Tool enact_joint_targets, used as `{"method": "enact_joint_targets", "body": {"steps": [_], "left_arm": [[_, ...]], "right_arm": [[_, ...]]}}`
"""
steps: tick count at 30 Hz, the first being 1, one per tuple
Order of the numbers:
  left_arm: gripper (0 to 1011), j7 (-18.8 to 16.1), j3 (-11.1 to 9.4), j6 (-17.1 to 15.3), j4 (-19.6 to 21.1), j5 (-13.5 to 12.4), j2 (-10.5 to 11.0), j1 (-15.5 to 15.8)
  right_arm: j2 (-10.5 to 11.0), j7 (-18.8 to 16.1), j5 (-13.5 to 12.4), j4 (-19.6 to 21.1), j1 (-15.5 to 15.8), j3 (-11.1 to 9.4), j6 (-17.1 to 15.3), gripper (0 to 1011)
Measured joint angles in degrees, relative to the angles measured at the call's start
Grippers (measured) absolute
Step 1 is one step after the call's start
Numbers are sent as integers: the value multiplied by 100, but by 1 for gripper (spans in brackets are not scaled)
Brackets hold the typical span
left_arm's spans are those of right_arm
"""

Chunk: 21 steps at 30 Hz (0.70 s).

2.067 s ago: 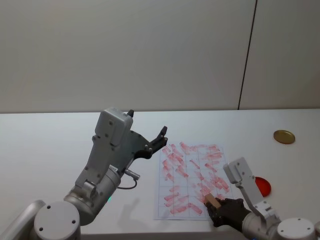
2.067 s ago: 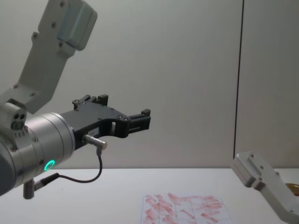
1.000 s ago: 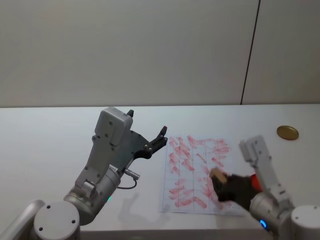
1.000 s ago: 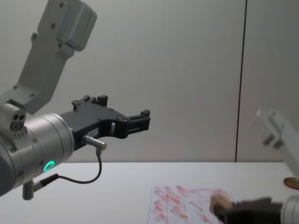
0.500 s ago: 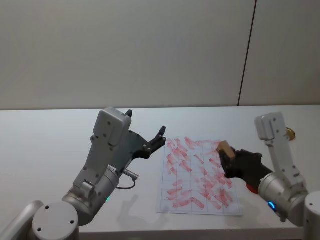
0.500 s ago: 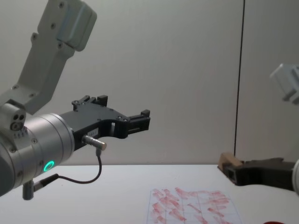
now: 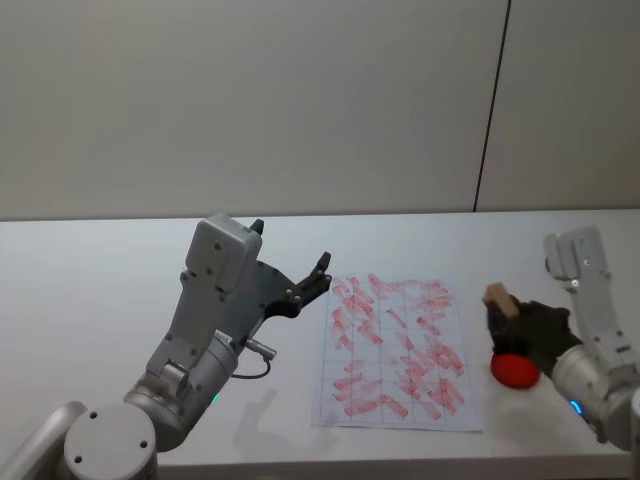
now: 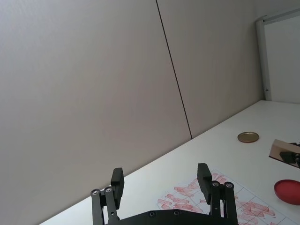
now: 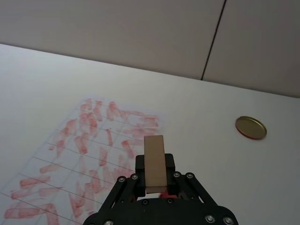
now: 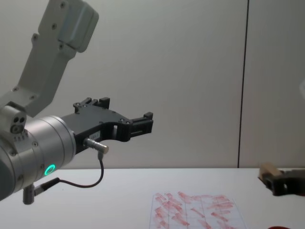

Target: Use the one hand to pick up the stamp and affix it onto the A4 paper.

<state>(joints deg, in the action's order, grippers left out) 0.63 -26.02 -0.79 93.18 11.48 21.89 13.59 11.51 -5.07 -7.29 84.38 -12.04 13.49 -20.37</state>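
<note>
My right gripper (image 7: 505, 318) is raised off to the right, fingers (image 9: 140, 165) clamped on the stamp (image 9: 154, 162), wrist roughly level as far as I can judge from the chest view. My left gripper (image 7: 322, 277) is parked, held up on the left, fingers (image 8: 205, 176) spread apart, arm bent at the elbow.

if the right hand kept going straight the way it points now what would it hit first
Probably the table. The right hand, shut on the stamp, points across bare tabletop between the paper and the gold disc, towards the wall. Nothing stands in that line, though depth is hard to judge.
</note>
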Motion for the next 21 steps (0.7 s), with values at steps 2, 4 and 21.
{"method": "enact_joint_targets", "body": {"steps": [2,4,21], "left_arm": [[993,0,0,0,0,0,0,0],[993,0,0,0,0,0,0,0],[993,0,0,0,0,0,0,0]], "right_arm": [[17,63,18,-93,-20,-34,-14,219],[32,107,29,-202,-47,-69,-22,220],[5,162,4,-1187,-333,-186,65,220]]}}
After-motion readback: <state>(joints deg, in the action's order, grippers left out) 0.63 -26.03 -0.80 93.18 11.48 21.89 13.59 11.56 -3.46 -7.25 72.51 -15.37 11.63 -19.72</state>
